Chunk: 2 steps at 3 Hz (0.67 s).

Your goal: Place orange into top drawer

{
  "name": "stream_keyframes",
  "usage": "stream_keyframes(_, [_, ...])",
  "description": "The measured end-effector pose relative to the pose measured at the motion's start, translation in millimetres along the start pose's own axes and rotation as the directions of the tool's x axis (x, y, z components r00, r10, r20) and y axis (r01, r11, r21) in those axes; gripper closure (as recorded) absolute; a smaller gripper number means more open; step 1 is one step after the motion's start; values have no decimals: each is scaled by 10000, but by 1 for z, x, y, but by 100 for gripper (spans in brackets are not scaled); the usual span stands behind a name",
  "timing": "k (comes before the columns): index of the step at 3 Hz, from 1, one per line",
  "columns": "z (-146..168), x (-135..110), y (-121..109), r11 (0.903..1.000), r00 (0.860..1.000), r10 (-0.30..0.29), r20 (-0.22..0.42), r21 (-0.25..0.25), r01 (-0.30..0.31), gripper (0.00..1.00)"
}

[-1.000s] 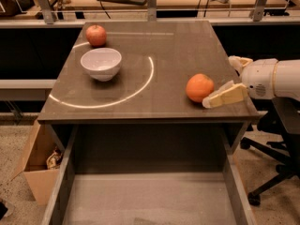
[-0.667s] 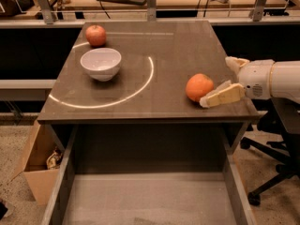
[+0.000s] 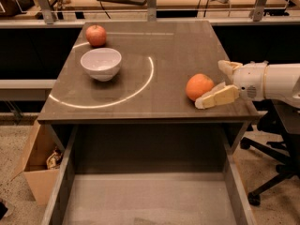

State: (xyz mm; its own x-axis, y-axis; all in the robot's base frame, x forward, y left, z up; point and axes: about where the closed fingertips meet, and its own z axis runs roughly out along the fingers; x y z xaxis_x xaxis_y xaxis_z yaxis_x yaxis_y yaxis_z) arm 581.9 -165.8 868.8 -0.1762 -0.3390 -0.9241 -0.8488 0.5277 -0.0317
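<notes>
1. The tabletop [image 3: 178,55] carries the fruit.
2. The top drawer [image 3: 150,196], at 6 o'clock, stands open and bare, ready to receive the fruit, we judge.
3. The gripper [image 3: 211,84] reaches in from 3 o'clock, jaws spread wide to flank, pinching nothing.
4. The orange [image 3: 198,86] rests on the tabletop at 4 o'clock, at their mouth.

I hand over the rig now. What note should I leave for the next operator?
Gripper: open, at the right side of the table, beside the orange, not closed on it.
The orange lies on the table, near its front right corner.
Top drawer: pulled open, nothing seen in it.
Done: drawer open. Left: grasp the orange, place it in the drawer, release.
White bowl and apple stand back left.
</notes>
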Motion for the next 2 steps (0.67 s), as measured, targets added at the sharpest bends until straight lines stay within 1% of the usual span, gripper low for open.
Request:
stream_keyframes(1, [9,3,5,9994,9999,108,72,-344,-106,0])
stream_keyframes(2, [16,5,10,9984,9998,33,193,-570,-22,15])
